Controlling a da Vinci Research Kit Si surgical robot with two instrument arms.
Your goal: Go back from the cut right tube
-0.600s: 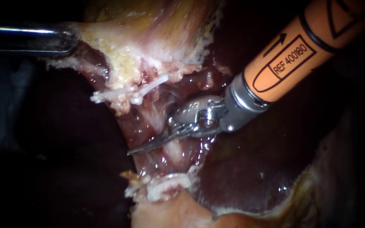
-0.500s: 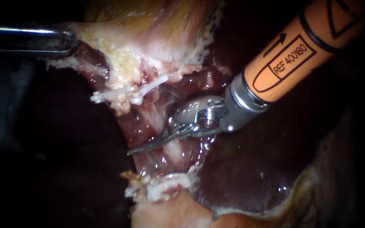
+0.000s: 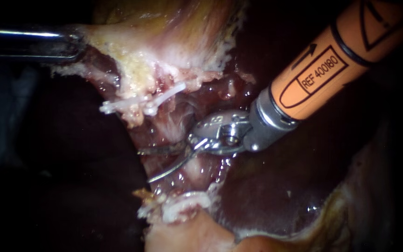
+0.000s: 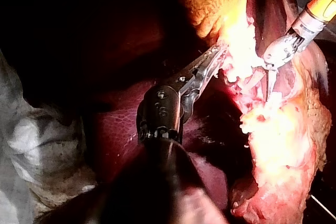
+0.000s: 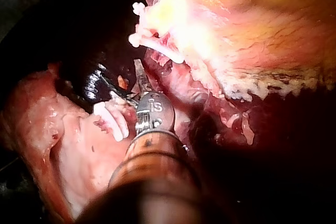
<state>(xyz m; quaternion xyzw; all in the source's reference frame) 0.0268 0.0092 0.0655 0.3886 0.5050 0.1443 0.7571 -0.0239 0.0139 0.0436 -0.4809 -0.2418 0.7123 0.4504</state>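
— Jaws first: on the right instrument (image 3: 144, 166), two thin blades spread apart, nothing gripped between them. On the left instrument (image 4: 214, 56), clamped on the gallbladder (image 3: 141, 46) edge, holding it taut.

— And the tube (image 3: 193, 171)?

— Right under the blades, touching or very nearly so. Running pale between the upper clips (image 3: 141, 103) and the lower clips (image 3: 183, 201), crossed by the blades about midway. Cannot tell whether parted all the way through: hidden by the metal at that spot.

— Risks in backing off?

— Snagging, most likely. With the blades left spread, could catch a stump or the strands beside it and drag on a clip. Could also nick the liver (image 3: 267, 196) close by, if swung sideways rather than drawn straight back along the shaft.

— Anything from the left side?

— Probably, yes: risk of shifting the tube against the sharp edges by slackening or tugging there. Best held steady, blades brought together first, then drawn back up and to the right, keeping well apart from both sets of clips.
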